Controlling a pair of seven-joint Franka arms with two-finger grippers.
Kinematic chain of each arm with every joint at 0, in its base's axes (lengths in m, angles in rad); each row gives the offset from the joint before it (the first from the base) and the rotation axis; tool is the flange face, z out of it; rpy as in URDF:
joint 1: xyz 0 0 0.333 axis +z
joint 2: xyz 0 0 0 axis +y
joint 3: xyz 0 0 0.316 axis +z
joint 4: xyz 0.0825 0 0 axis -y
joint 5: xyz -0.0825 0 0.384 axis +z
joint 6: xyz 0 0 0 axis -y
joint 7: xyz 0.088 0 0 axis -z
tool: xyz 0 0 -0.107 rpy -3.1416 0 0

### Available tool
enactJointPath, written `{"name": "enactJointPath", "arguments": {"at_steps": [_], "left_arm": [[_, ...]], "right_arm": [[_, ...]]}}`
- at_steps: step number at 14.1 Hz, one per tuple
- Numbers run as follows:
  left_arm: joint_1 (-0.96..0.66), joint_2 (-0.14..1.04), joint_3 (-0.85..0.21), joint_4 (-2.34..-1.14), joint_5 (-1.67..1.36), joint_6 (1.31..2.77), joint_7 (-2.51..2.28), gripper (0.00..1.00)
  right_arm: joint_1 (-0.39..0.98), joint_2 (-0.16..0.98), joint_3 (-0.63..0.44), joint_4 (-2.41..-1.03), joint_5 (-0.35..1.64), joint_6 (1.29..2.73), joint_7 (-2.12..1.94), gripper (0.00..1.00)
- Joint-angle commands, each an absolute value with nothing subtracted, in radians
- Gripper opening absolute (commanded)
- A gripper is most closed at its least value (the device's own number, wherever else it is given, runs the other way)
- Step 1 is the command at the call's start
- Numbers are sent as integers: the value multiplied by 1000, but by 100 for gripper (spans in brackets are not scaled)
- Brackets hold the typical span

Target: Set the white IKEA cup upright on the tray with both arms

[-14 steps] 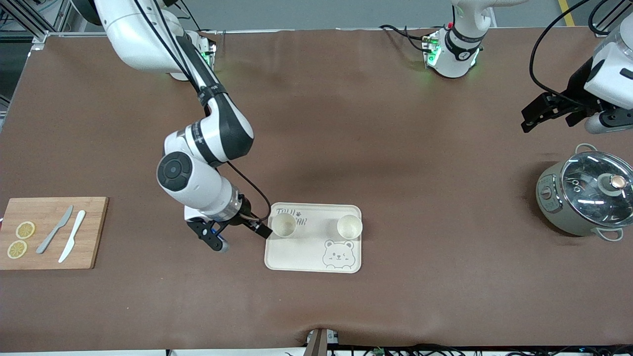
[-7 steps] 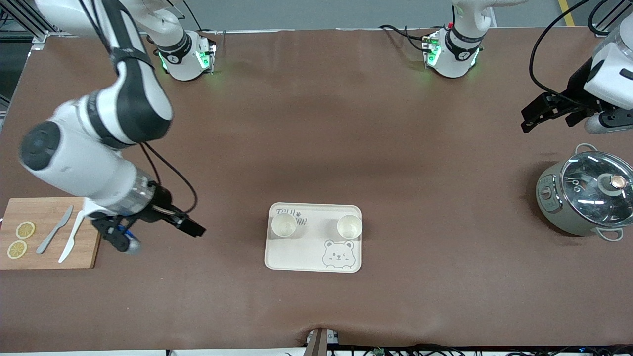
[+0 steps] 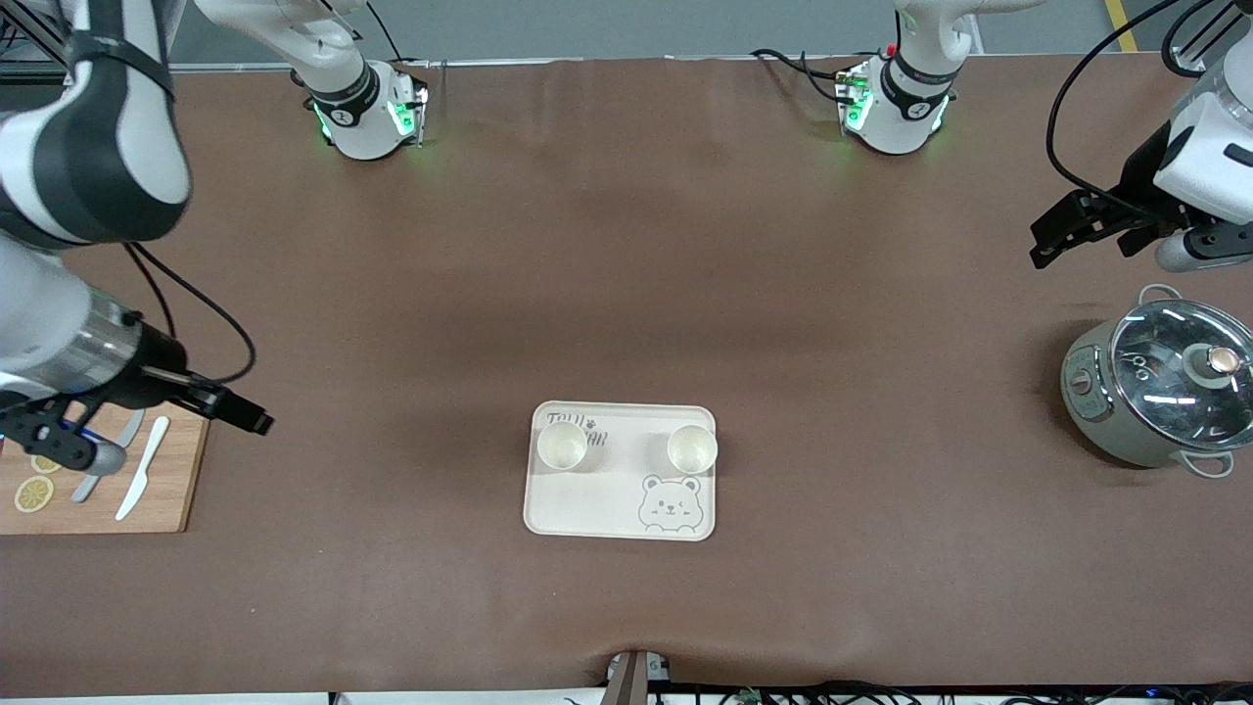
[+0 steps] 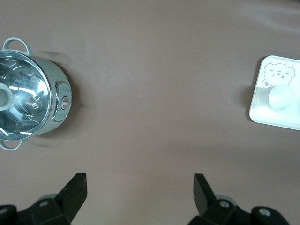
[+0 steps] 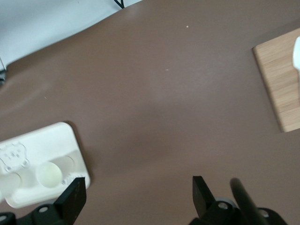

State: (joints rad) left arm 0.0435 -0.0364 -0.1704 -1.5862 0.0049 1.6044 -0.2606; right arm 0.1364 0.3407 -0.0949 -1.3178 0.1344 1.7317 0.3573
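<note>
The cream tray (image 3: 597, 509) with the bear drawing lies mid-table, near the front camera. Two white cups stand upright on it: one (image 3: 562, 446) toward the right arm's end, one (image 3: 692, 448) toward the left arm's end. My right gripper (image 3: 69, 446) is open and empty, up in the air over bare table short of the wooden cutting board, well apart from the tray. Its wrist view (image 5: 139, 187) shows the tray (image 5: 51, 136) and a cup (image 5: 48, 174). My left gripper (image 3: 1189, 243) waits, open and empty, over bare table beside the pot. Its wrist view (image 4: 139, 187) shows the tray (image 4: 267, 112) and a cup (image 4: 280, 97).
A grey-green pot with a glass lid (image 3: 1165, 387) stands at the left arm's end of the table and shows in the left wrist view (image 4: 28, 93). The cutting board (image 3: 176, 480) at the right arm's end holds a white knife (image 3: 142, 468) and lemon slices (image 3: 32, 493).
My right arm has drawn away from the cup on the tray, toward its own end of the table, and now hangs over bare table short of the cutting board. The left arm has barely moved.
</note>
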Motion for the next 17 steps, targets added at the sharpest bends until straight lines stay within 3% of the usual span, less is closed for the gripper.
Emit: {"name": "enactJointPath", "arguments": {"at_steps": [1,4,8,14,17], "left_arm": [[52,-41,-175,-1591,-2,1618,-267,100],[52,-40,-176,-1591,-3,1618,-267,100],[52,-41,-176,-1591,-2,1614,-262,100],[49,-34,-176,-1588,-3,1618,-261,100],[48,-34,-176,-1589,-3,1618,-256,100]], "right_arm": [[37,290,-78,-1347,123,1707,148,100],[-3,241,-78,-1357,53,1675,25,100],[-18,65,-78,-1538,23,1684,-97,100],[-57,-54,-78,-1735,25,1680,-364,100],[-68,-51,-71,-1637,23,1664,-248,100]]}}
